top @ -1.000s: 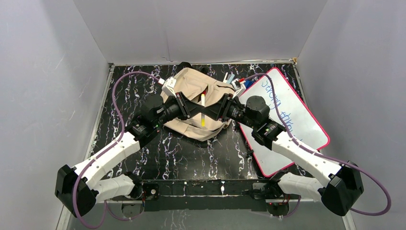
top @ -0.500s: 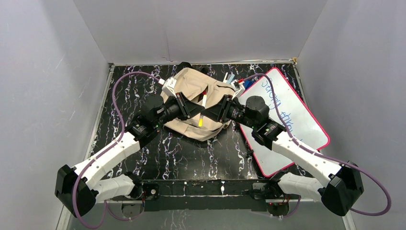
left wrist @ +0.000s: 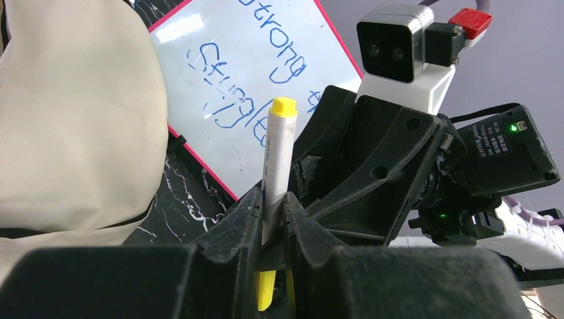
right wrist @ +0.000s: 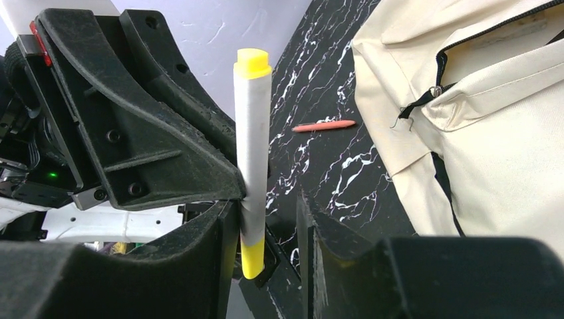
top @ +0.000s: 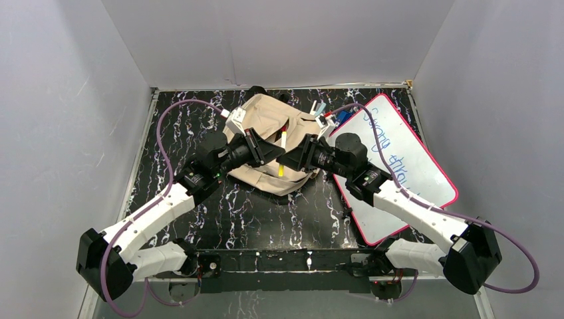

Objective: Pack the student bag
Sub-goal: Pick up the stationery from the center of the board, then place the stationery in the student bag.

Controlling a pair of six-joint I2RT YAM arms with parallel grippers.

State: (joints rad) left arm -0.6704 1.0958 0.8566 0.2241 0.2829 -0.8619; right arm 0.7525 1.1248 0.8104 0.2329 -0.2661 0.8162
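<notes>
Student bag [top: 265,113] below; left hand [left wrist: 273,207] pinches marker [left wrist: 278,153], right hand [right wrist: 266,209] parted.

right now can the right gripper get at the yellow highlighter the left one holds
Likely yes: the left gripper is shut on the yellow highlighter, and the right gripper, jaws open, flanks its lower end with nothing between.

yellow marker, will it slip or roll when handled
Probably stiff and light: the marker stands straight though the left end effector pinches it only near its middle. Its smooth round barrel looks apt to slip in a loose grip, and it would likely roll on the bare table, less so on the creased student bag.
</notes>
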